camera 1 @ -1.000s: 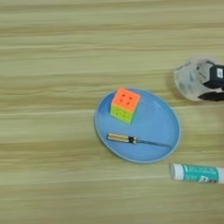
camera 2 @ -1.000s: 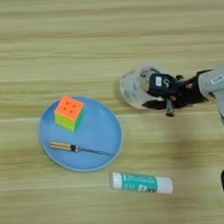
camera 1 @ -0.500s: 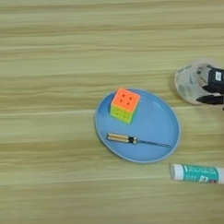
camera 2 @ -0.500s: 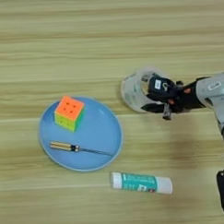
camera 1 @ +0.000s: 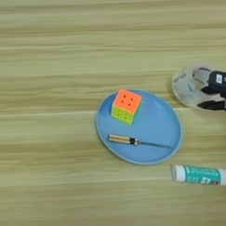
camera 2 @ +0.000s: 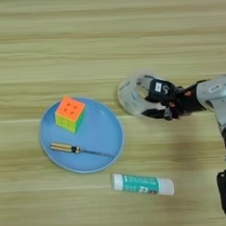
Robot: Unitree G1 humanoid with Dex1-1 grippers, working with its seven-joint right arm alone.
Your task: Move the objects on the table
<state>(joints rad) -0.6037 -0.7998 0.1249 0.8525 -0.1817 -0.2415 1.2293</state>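
Tape roll (camera 2: 132, 95): gripper (camera 2: 157, 100) at its rim, one finger inside; lift clear of plate (camera 2: 107, 147) judged next.

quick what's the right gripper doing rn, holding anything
Right gripper: at the clear tape roll just right of the blue plate, one finger inside its ring and one outside; whether it is clamped cannot be told.

One blue plate (camera 2: 50, 157) counted, on it one puzzle cube (camera 2: 69, 114) and one screwdriver (camera 2: 79, 150), beside it one tape roll (camera 2: 132, 96), one glue stick (camera 2: 143, 184)
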